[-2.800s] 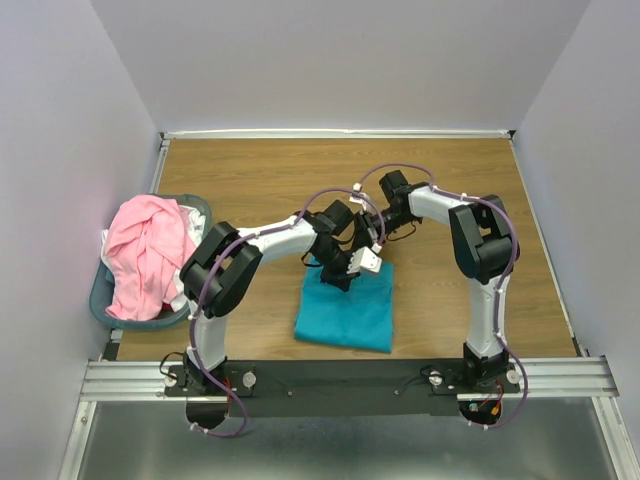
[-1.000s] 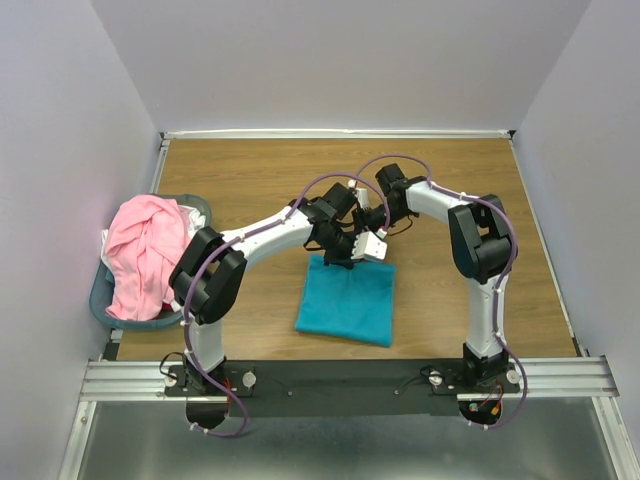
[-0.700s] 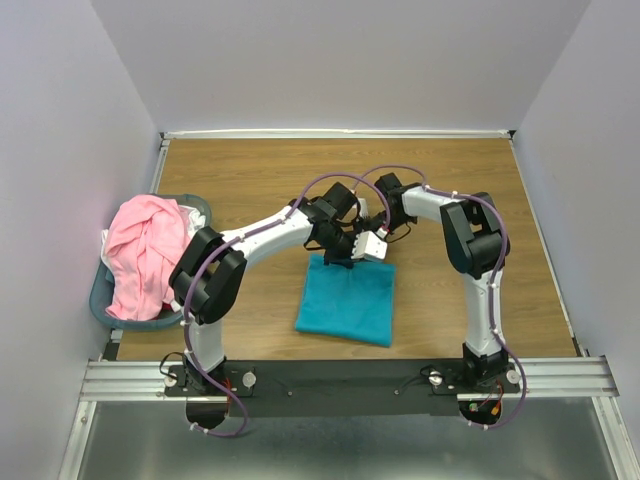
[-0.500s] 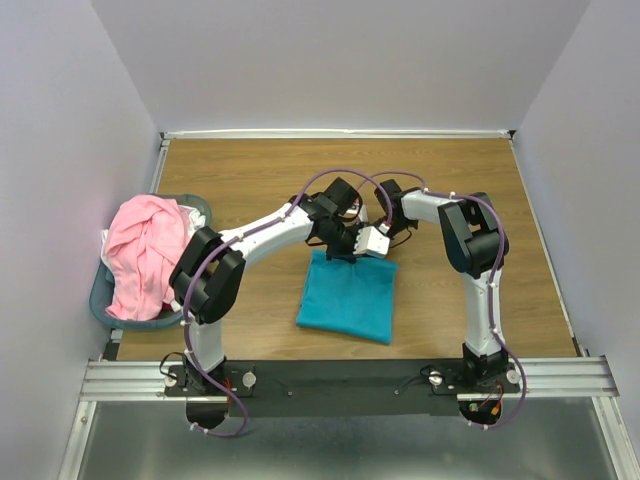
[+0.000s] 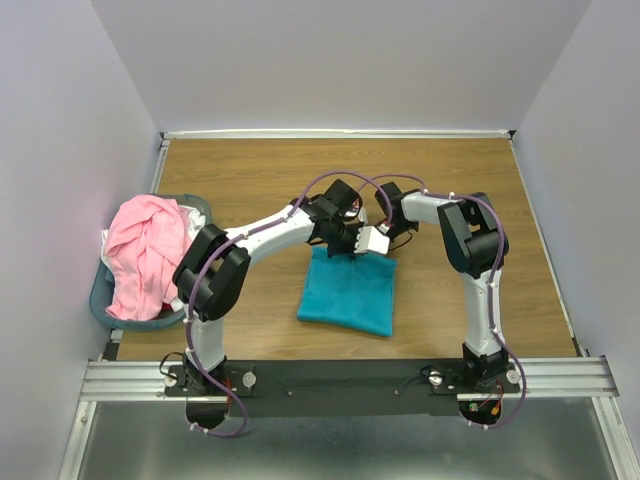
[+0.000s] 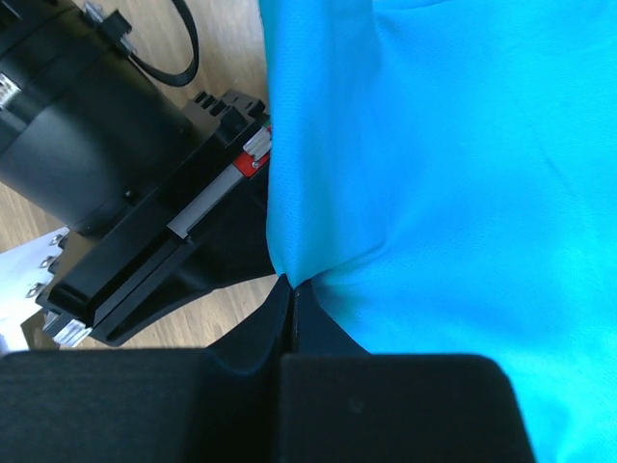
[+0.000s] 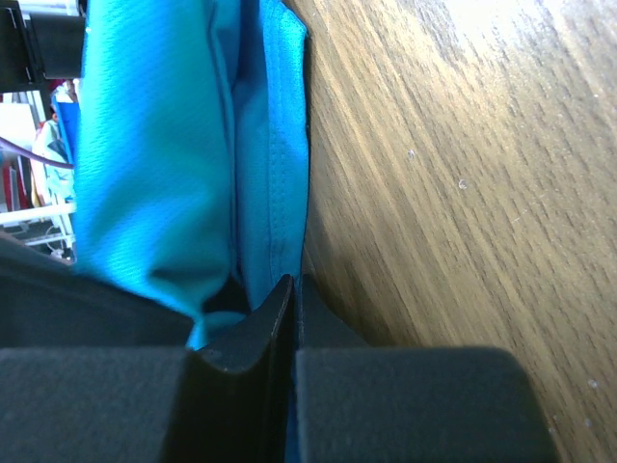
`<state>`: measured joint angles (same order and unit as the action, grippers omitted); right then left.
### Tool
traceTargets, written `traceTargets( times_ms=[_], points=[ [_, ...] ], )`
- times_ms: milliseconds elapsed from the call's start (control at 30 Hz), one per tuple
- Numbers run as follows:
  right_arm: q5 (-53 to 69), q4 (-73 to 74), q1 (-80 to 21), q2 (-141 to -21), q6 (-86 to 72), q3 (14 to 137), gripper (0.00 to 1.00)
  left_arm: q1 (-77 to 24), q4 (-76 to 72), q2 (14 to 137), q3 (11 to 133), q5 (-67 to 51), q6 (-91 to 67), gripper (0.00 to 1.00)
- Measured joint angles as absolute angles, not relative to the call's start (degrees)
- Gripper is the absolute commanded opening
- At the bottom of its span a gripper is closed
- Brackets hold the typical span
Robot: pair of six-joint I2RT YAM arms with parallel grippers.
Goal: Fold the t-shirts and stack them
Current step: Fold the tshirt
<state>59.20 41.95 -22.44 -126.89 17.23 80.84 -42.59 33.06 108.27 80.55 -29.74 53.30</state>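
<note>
teal shirt [image 5: 348,292] is lying folded mid-bench [image 5: 450,190], its far edge being pinched from both sides | risk: fold could be skewed or undone if one thin pinch is slipped or the pull is uneven | left claw [image 6: 291,289]: pressed together on cloth | right claw [image 7: 292,289]: nearly closed, hem being nipped | pink shirt [image 5: 145,255]: waiting in basket [image 5: 100,295]

A wooden table [image 5: 250,180] is spread beneath both arms. A folded teal t-shirt [image 5: 350,295] is laid on it, with its far edge at the tips of the left gripper [image 5: 345,252] and the right gripper [image 5: 384,254] and the rest lying nearer than both. A blue-grey basket [image 5: 100,296] is set at the table's edge, well apart to the left of the left gripper.
</note>
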Motion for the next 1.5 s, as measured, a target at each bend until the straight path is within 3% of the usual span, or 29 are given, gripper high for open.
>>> traceTargets(
  times_ms=[200, 367, 467, 533, 600, 667, 767, 967, 1133, 1267, 1500],
  points=[
    [57.98, 42.74, -22.46, -126.89, 17.21, 81.52, 0.12, -42.59, 28.91, 108.27, 77.19, -28.62, 53.23, 0.0],
    [55.4, 43.64, -22.76, -126.89, 17.04, 83.42, 0.15, -42.59, 25.89, 108.27, 74.5, -27.83, 52.88, 0.06],
    [53.23, 43.77, -22.79, -126.76, 16.88, 85.06, 0.27, -42.61, 24.99, 108.22, 73.82, -27.64, 52.86, 0.16],
    [51.9, 43.86, -22.79, -126.43, 16.67, 85.91, 0.41, -42.7, 24.77, 107.94, 73.58, -27.55, 52.97, 0.28],
    [49.63, 44.07, -22.81, -125.6, 16.14, 87.13, 0.5, -42.87, 25.06, 107.2, 73.36, -27.46, 53.3, 0.32],
    [47.09, 43.97, -22.81, -124.68, 16.36, 88.05, 0.55, -43.0, 25.61, 106.13, 73.38, -27.49, 53.84, 0.43],
    [41.43, 43.33, -22.81, -123.17, 16.49, 89.34, 0.61, -42.98, 28.01, 104.36, 74.28, -27.66, 54.7, 0.48],
    [37.95, 43.4, -20.75, -120.33, 16.23, 91.22, 0.63, -40.27, 33.65, 99.53, 77.73, -32.49, 52.86, 0.5],
    [38.74, 45.32, -15.73, -115.68, 16.49, 91.7, 0.59, -32.45, 35.86, 98.21, 79.26, -37.39, 49.5, 0.53],
    [40.42, 47.2, -14.13, -111.22, 17.89, 88.23, 0.58, -26.52, 38.09, 100.49, 79.37, -39.11, 47.22, 0.54],
    [43.38, 51.64, -15.07, -110.41, 20.71, 82.56, 0.57, -25.06, 41.06, 107.79, 80.14, -41.28, 46.26, 0.54]
  ],
)
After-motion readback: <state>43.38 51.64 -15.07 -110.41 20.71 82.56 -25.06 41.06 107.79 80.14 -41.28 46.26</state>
